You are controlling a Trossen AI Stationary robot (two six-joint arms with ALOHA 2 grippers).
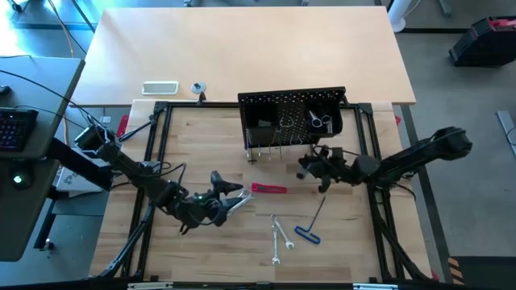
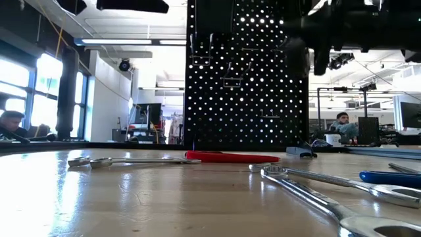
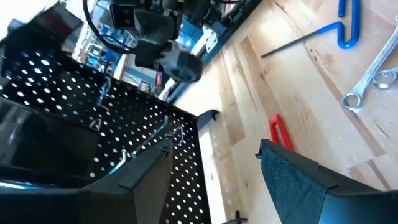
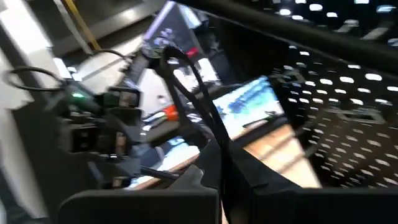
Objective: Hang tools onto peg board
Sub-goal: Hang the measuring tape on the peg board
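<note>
My left hand (image 1: 234,196) is spread and empty, just beside the red-handled tool (image 1: 268,188) at mid-table. My right hand (image 1: 310,165) is pressed together before the peg board (image 1: 292,109).

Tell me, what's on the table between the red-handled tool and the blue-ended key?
In the high view, only bare wood separates the red-handled tool from the blue-ended key. The silver wrenches lie nearby, slightly off that line.

Two black jointed arms, looped black cables, left claw (image 1: 230,196) with dark flat fingers (image 3: 298,186)
</note>
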